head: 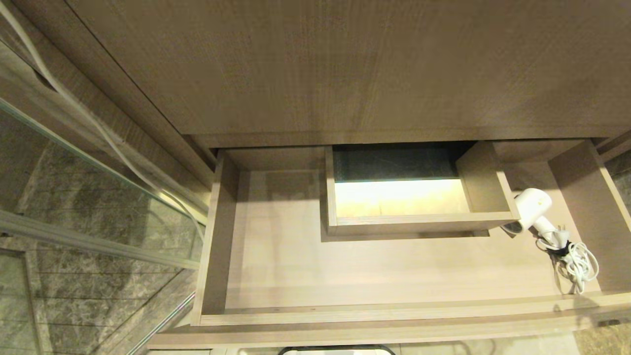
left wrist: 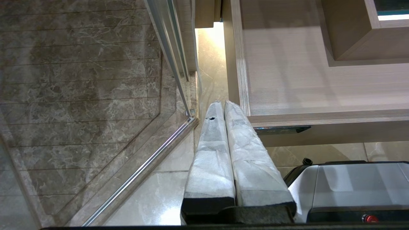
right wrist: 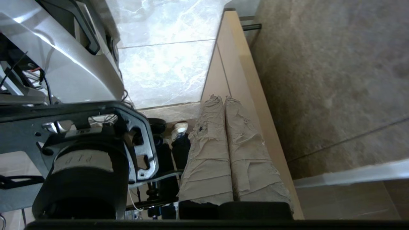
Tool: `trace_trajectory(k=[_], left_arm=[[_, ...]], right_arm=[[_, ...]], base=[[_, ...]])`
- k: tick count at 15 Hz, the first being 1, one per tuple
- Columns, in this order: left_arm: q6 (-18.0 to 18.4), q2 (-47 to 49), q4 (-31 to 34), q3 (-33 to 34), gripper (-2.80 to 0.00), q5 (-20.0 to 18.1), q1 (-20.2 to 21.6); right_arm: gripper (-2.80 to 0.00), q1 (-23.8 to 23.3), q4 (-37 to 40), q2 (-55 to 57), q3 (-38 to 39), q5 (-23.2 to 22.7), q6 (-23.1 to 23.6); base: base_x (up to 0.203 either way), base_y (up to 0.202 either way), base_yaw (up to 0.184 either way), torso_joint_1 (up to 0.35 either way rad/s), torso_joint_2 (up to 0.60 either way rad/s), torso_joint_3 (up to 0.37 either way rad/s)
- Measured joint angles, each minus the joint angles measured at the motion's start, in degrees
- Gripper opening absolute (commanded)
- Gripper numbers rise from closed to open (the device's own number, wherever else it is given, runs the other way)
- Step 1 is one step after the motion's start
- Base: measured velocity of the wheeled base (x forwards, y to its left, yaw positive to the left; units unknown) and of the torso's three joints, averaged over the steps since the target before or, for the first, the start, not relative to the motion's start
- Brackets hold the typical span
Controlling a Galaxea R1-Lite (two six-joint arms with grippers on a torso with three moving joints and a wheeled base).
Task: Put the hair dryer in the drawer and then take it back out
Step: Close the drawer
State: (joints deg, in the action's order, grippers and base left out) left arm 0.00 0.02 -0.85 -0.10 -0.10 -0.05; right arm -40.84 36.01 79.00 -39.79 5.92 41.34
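head view: hair dryer (head: 531, 209) lies in drawer (head: 217, 246); left gripper (left wrist: 223, 107) and right gripper (right wrist: 222, 100) closed, empty.

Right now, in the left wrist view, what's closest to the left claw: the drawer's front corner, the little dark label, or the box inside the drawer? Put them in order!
From the left claw, nearest first:
1. drawer: its front corner, right beside the claw's tips.
2. dark label: farther along the drawer's front.
3. boxed cut-out: deep inside the drawer.
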Motion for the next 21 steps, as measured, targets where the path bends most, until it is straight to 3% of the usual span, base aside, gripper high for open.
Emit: trace_trajectory(k=[5,13,21], left_arm=[[0.0,0.0,0.0,0.0,-2.8,0.0,0.0],[0.0,0.0,0.0,0.0,-2.8,0.0,0.0],[0.0,0.0,0.0,0.0,-2.8,0.0,0.0]], right_arm=[[-2.8,1.0,-11.6,6.3,-1.1,-3.6,0.0],[-2.8,1.6,-13.5,14.8,-5.7,-3.6,0.1],[-2.8,3.4,-22.6,19.2,-9.5,-4.3,-0.3]], base=[[0.0,0.0,0.0,0.0,0.0,0.0],[0.0,0.0,0.0,0.0,0.0,0.0],[0.0,0.0,0.0,0.0,0.0,0.0]])
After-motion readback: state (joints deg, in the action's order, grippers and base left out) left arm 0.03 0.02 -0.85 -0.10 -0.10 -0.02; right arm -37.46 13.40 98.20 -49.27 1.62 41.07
